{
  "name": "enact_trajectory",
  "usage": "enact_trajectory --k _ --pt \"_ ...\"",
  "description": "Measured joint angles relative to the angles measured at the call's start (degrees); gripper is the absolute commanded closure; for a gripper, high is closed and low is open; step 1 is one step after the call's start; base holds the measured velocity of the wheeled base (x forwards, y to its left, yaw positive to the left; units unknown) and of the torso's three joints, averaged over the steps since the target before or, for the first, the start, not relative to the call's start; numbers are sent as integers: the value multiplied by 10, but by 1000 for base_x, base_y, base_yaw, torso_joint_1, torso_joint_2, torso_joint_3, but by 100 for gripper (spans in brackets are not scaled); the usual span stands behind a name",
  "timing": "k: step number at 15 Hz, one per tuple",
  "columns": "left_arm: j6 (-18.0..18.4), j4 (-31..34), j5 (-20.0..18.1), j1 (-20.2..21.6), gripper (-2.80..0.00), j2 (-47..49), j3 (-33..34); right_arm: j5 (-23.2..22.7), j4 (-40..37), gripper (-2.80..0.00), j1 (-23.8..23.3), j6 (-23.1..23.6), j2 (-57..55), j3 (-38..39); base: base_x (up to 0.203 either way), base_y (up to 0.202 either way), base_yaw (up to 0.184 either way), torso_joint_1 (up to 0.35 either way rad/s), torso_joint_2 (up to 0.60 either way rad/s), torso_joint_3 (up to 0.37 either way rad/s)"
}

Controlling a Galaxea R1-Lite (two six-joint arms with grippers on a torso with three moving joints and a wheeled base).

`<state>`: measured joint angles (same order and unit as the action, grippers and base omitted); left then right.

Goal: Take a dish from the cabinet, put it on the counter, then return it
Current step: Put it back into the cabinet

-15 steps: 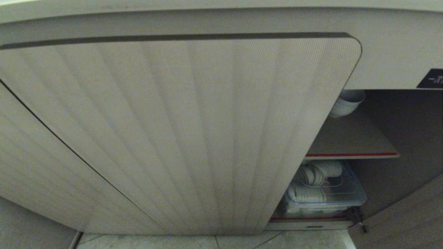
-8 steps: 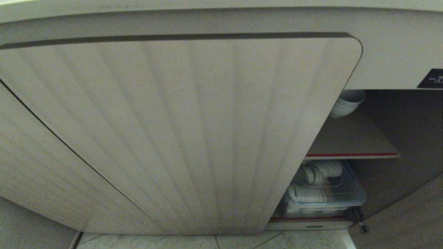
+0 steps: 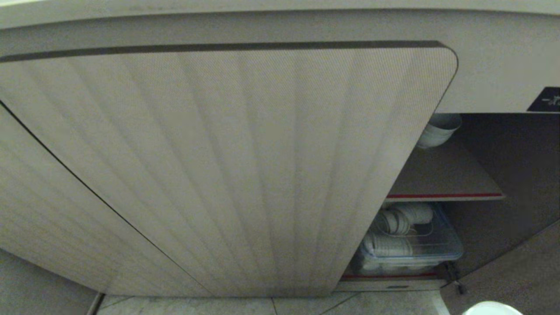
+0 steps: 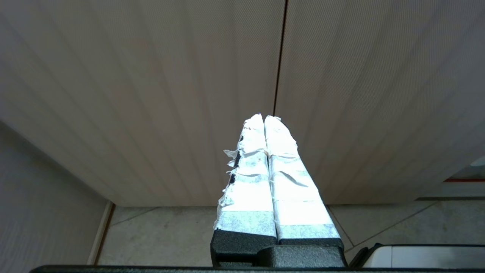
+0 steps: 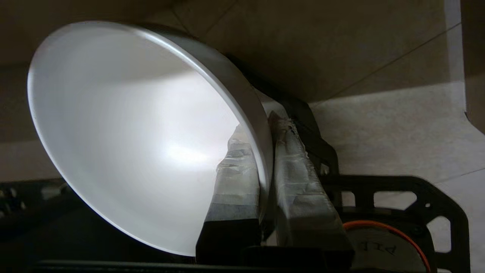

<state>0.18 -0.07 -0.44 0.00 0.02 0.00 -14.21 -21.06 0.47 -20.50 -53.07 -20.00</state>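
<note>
White rim of the dish [image 3: 492, 308] newly in sight at the bottom right corner of the head view, absent from that corner half a second ago and a second ago; nothing else altered there. Probably the return leg: bowl coming up toward the open right side of the cabinet [image 3: 442, 175], red-edged shelf [image 3: 444, 195] bare in front, stack of white bowls [image 3: 437, 129] at its back, clear bin of crockery [image 3: 411, 247] below. Ribbed door [image 3: 227, 166] covering most of the opening. Right wrist view alone giving the grip: right gripper [image 5: 265, 151] pinching the dish wall [image 5: 125, 129], one taped finger inside, one outside, bowl tipped on edge over tiled floor [image 5: 398, 129]. Left wrist view alone showing the left gripper [image 4: 264, 118], taped fingers pressed together, empty, parked facing the door seam [image 4: 279, 57]. Neither gripper visible from the head.
</note>
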Motion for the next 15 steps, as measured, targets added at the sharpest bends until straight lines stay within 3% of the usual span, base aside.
enact_trajectory --k 10,15 --pt "0 0 0 0 0 0 0 -3 39 0 -18 -59 -66 -53 0 0 0 0 0 0" --pt "0 0 0 0 0 0 0 8 128 0 -17 -106 -101 -48 0 0 0 0 0 0"
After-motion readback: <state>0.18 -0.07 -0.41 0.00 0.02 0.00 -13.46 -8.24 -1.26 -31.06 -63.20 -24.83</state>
